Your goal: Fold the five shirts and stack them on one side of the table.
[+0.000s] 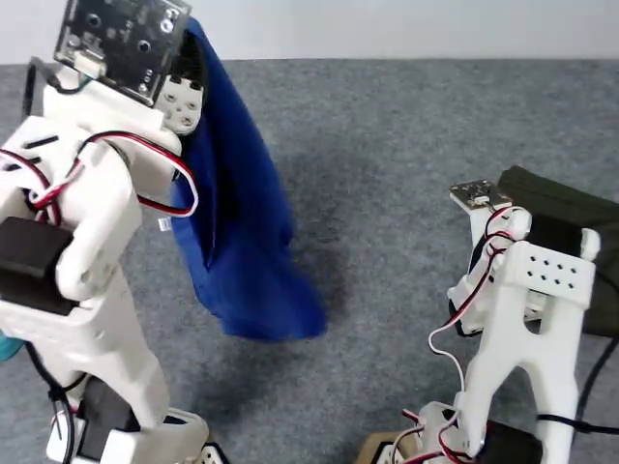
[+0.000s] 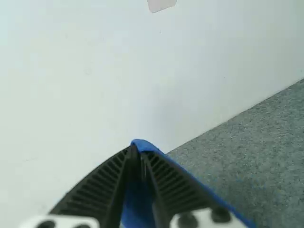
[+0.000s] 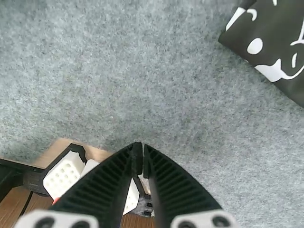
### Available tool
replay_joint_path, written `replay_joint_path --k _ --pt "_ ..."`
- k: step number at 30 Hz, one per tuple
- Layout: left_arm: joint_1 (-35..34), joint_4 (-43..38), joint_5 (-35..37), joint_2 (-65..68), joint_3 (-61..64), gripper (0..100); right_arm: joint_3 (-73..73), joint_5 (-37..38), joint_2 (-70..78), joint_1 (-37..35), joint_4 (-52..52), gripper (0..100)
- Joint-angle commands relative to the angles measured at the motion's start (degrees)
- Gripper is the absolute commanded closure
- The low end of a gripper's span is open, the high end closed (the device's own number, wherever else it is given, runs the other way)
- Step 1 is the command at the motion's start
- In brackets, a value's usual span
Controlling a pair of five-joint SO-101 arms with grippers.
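Note:
A blue shirt (image 1: 242, 232) hangs in the air from my left gripper (image 2: 139, 148), which is shut on its top edge high at the left of the table; its lower end hangs clear of the grey mat. Blue cloth (image 2: 137, 199) shows between the black fingers in the left wrist view. A dark shirt with white print (image 3: 270, 45) lies folded at the right edge of the table (image 1: 571, 217). My right gripper (image 3: 138, 148) is shut with nothing in it, low over the near right part of the mat, beside the dark shirt.
Grey carpet-like mat (image 1: 387, 174) covers the table. A pale wall (image 2: 118, 71) stands behind the far edge. The arm bases and a wooden strip (image 3: 28, 190) sit at the near edge. A bit of teal cloth (image 1: 8, 346) peeks out at the left edge.

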Motion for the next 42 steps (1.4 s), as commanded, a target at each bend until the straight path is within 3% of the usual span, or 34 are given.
replay_joint_path --k 1,4,10,15,20,26,29,36,42 --pt "-2.37 4.48 0.09 -1.67 2.86 100 -0.44 -0.35 -1.36 -0.48 -0.48 98.9" --pt "-6.33 9.23 0.00 -1.76 12.70 100 -0.44 -0.35 -1.36 -0.92 -0.57 98.9" --pt "-21.19 4.13 -5.19 -0.44 38.02 100 -0.70 -0.35 -1.36 -7.69 -0.48 98.9" --pt "-32.18 -2.73 -12.22 4.57 52.53 100 -0.79 -0.70 -1.45 -19.47 -0.40 98.7" --pt "-38.86 -4.92 -15.47 11.96 56.48 100 -3.43 -1.23 -1.36 -33.19 -0.31 98.7" --pt "-41.41 -5.19 -15.74 17.67 56.48 100 -10.73 -3.25 2.51 -48.75 -0.04 98.7" --pt "-41.41 -5.36 -15.74 18.81 56.40 100 -14.07 -8.26 9.10 -54.99 -0.31 98.6" --pt "-41.49 -8.97 -15.47 19.08 56.66 100 -29.01 -20.48 26.77 -65.36 0.13 82.5" --pt "-41.85 -8.97 -15.47 19.08 56.66 100 -39.12 -26.29 38.55 -72.57 2.33 80.9"
